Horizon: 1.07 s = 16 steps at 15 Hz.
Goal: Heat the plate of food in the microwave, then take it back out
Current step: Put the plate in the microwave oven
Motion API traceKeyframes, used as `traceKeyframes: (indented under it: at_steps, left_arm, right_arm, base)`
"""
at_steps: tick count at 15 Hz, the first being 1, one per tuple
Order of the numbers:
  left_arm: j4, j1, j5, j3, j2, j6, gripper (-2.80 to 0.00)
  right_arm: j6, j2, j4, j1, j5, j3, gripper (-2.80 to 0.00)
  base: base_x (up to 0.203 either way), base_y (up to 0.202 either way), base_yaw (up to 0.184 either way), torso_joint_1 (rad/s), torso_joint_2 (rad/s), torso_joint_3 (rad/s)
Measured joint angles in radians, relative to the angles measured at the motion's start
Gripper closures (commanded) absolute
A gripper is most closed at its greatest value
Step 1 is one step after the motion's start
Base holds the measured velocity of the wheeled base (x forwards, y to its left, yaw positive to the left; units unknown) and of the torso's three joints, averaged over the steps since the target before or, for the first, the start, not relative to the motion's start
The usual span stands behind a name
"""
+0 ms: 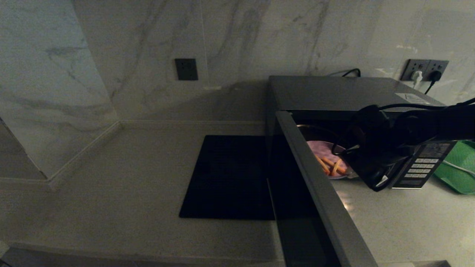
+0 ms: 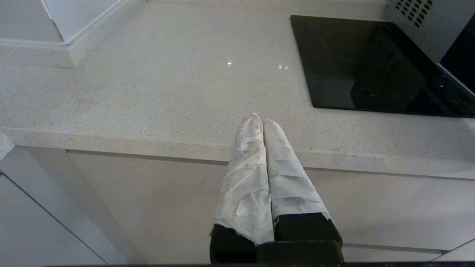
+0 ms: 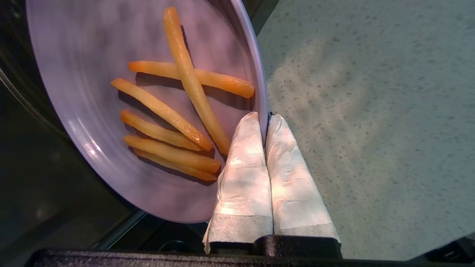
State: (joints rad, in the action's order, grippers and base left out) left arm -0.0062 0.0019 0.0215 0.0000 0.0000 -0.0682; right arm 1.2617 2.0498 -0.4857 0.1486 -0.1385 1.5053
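The microwave [image 1: 334,92] stands at the back right with its door [image 1: 315,185] swung wide open toward me. The plate of food [image 1: 326,157] sits at the oven's mouth, a pale lilac plate [image 3: 85,48] carrying several orange fries [image 3: 185,74]. My right gripper [image 3: 264,118] is shut on the plate's near rim, one finger inside the rim and one outside, and part of the plate overhangs the counter. In the head view the right gripper [image 1: 356,170] reaches in from the right in front of the button panel [image 1: 421,165]. My left gripper [image 2: 262,119] is shut and empty, parked above the counter's front edge.
A flat black square slab [image 1: 226,178] lies on the counter left of the open door. A green tray [image 1: 458,170] sits at the far right beside the microwave. Marble walls close the back and left, with sockets [image 1: 426,70] behind the oven.
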Motion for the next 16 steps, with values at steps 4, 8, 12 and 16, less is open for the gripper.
traceKeyframes:
  at_steps: [4, 8, 12, 16]
  left_arm:
    - [0.0, 0.0, 0.0, 0.0, 0.0, 0.0, 0.0]
    - [0.0, 0.0, 0.0, 0.0, 0.0, 0.0, 0.0]
    - [0.0, -0.001, 0.0, 0.0, 0.0, 0.0, 0.0]
    - [0.0, 0.0, 0.0, 0.0, 0.0, 0.0, 0.0]
  right_arm:
    - [-0.002, 0.027, 0.003, 0.004, 0.0, 0.016, 0.0]
    - [-0.003, 0.042, 0.003, 0.004, -0.003, 0.03, 0.0]
    - [-0.003, 0.048, 0.002, -0.005, -0.005, 0.048, 0.0]
    - [-0.005, 0.048, 0.002, -0.016, -0.006, 0.058, 0.0]
  base:
    - [0.0, 0.0, 0.0, 0.0, 0.0, 0.0]
    - [0.0, 0.0, 0.0, 0.0, 0.0, 0.0]
    - [0.0, 0.0, 0.0, 0.0, 0.0, 0.0]
    - [0.0, 0.0, 0.0, 0.0, 0.0, 0.0]
